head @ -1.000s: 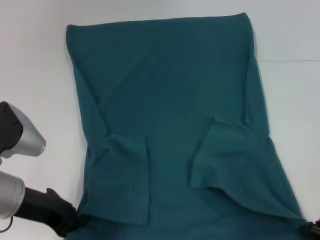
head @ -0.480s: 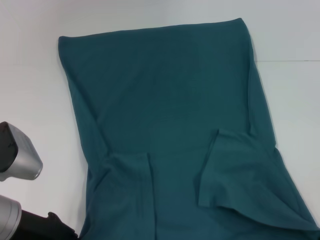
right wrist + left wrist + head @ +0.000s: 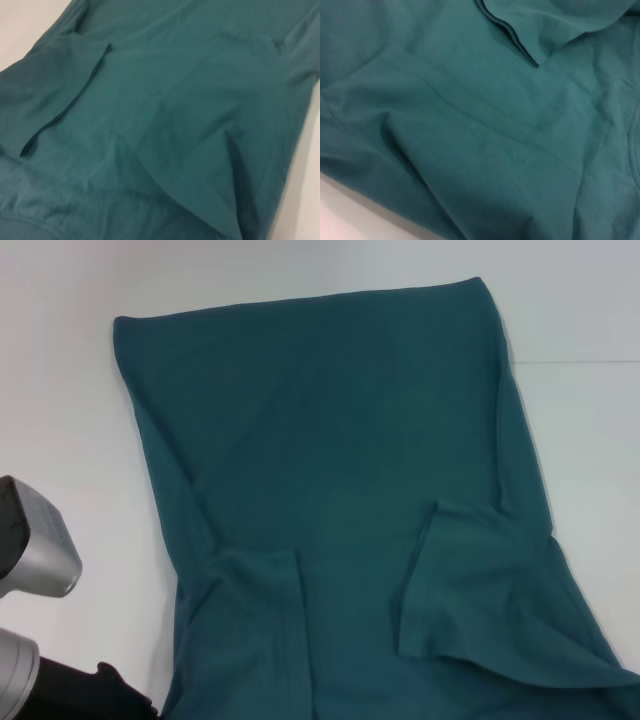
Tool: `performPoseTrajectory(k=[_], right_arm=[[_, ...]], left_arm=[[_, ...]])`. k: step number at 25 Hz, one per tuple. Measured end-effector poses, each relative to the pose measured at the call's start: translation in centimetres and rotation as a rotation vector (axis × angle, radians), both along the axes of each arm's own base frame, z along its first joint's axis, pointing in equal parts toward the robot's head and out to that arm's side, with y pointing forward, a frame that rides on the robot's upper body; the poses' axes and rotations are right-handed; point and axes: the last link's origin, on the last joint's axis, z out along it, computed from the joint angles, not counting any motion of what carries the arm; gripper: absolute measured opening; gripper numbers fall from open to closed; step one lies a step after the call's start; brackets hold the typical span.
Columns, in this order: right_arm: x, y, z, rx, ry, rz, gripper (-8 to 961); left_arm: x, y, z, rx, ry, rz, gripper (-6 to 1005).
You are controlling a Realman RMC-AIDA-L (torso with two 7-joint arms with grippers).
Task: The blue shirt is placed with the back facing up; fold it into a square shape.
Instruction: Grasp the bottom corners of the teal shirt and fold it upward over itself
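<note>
The blue shirt (image 3: pixel 340 460) lies plain side up on the white table (image 3: pixel 60 370), running from the far side down past the near edge of the head view. Both short sleeves are folded inward onto the body, the left sleeve (image 3: pixel 255 610) and the right sleeve (image 3: pixel 470 580). The dark body of my left gripper (image 3: pixel 118 695) sits low at the shirt's near left corner, and its silver arm (image 3: pixel 35 550) stands beside it. The left wrist view is filled by wrinkled shirt cloth (image 3: pixel 485 130) with a sleeve hem. In the right wrist view there is more of the cloth (image 3: pixel 170 100). My right gripper is out of view.
Bare white table (image 3: pixel 580 440) flanks the shirt on both sides and beyond its far hem (image 3: pixel 300 295). A thin seam line (image 3: pixel 580 362) crosses the table at the right.
The shirt has slid toward me and slightly left, its sleeves now lower in the head view. Both arms have risen slightly, and the right gripper has left the frame.
</note>
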Motion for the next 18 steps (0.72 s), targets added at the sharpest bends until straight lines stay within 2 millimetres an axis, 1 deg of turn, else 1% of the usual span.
performPoseTrajectory(k=[3,10,14,18], right_arm=[[0.0,-0.2,0.2,0.006,-0.005,-0.002,20],[0.8,-1.7,0.8,0.028,0.005,-0.028,20],[0.6,-1.5,1.3,0.060,0.011,-0.018,20],[0.0,-0.2,1.7,0.091,0.010,0.009,21]], left_arm=[[-0.2,-0.2,0.0,-0.001,0.001,0.008,49],[-0.4,-0.6,-0.2,-0.010,0.001,0.017,49],[0.1,-0.3,0.1,-0.010,-0.003,-0.002,49],[0.8,0.3,0.4,0.010,-0.018,-0.024,50]])
